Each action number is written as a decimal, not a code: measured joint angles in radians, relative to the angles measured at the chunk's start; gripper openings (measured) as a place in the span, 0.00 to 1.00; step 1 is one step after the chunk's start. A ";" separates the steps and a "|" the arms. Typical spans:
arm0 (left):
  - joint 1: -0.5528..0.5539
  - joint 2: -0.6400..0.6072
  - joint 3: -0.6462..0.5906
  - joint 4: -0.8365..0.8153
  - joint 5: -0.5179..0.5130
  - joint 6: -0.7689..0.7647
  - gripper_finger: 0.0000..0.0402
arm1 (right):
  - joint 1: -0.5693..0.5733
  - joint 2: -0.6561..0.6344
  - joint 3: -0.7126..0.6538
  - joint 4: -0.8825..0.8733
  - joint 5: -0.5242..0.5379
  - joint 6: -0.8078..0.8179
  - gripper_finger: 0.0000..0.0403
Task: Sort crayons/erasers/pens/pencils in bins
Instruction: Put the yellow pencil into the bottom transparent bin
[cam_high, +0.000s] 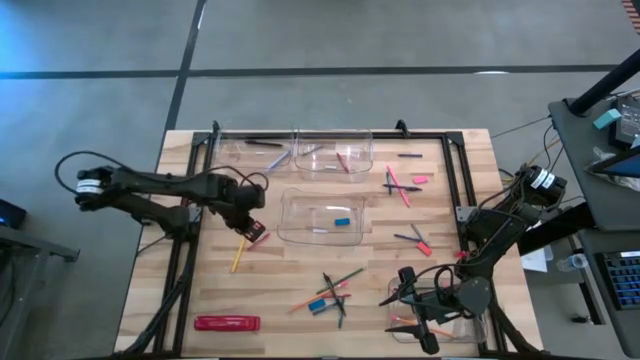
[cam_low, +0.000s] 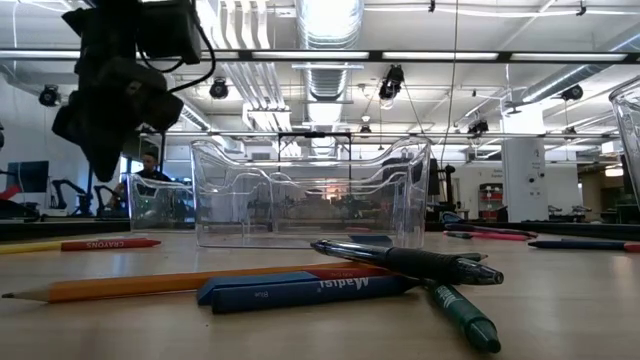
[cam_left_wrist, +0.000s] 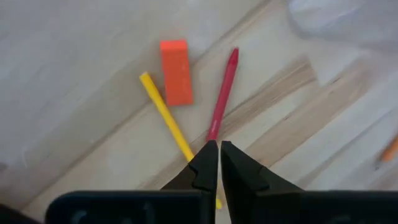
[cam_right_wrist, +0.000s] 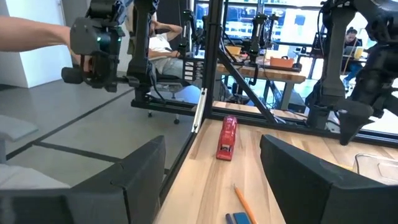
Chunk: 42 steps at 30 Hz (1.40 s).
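Hovering left of centre in the high view, the left end effector (cam_high: 252, 228) is closed and empty above a yellow pencil (cam_left_wrist: 165, 115); the right end effector (cam_high: 420, 318), lower right, gapes, holding nothing.

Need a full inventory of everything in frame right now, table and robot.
clear plastic rectangular bins: four, see-through; two at the far edge, one centre, one near-right corner
small blue eraser block: one, blue, inside the centre bin
flat red pack: one, red, near-left corner
yellow pencil: one, yellow, below the left arm's fingers
orange-red eraser block: one, beside that pencil
red stick: one, red, beside the same pencil
loose pens and pencils: dark, orange, pink; a cluster near-centre and more on the right side, count unclear
seated people: at least two, in the room beyond the table
left gripper: fingers shut, above the yellow pencil
right gripper: fingers open, over the near-right bin
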 joint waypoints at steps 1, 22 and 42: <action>-0.009 0.010 -0.003 0.000 0.000 0.000 0.03 | 0.000 0.000 0.000 -0.001 0.000 0.000 0.62; -0.442 0.089 -0.057 0.016 -0.138 -0.342 0.44 | 0.000 0.000 0.000 -0.035 0.008 0.022 0.62; -0.584 0.289 -0.059 0.093 -0.127 -0.445 0.44 | 0.000 0.000 0.000 -0.035 0.009 0.029 0.62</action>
